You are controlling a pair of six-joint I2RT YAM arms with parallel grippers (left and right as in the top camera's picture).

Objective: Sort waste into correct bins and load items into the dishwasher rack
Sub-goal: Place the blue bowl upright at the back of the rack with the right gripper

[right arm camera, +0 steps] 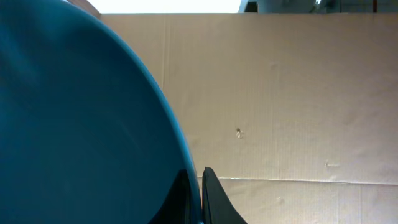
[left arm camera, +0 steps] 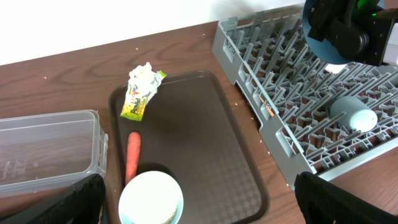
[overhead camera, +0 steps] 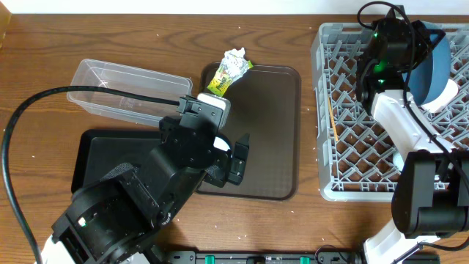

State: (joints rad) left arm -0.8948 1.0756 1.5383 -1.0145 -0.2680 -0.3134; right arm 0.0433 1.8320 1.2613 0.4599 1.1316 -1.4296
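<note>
A crumpled yellow-green and white wrapper (left arm camera: 142,90) lies at the far left corner of the brown serving tray (left arm camera: 205,143). An orange carrot piece (left arm camera: 132,155) lies on the tray beside a small cup (left arm camera: 151,199) with a bluish rim. My left gripper (left arm camera: 199,208) hangs open above the tray, the cup between its fingers (left arm camera: 81,199) but untouched. My right gripper (right arm camera: 199,202) is shut on the rim of the dark-blue bowl (overhead camera: 432,70), which stands on edge over the grey dishwasher rack (overhead camera: 352,147). A pale cup (left arm camera: 353,112) lies in the rack.
The clear tub (overhead camera: 124,92) stands left of the serving tray, with the black tray (overhead camera: 102,154) in front of it, partly under my left arm. A black cable (overhead camera: 44,110) loops over the table's left side. A cardboard wall (right arm camera: 298,93) fills the right wrist view.
</note>
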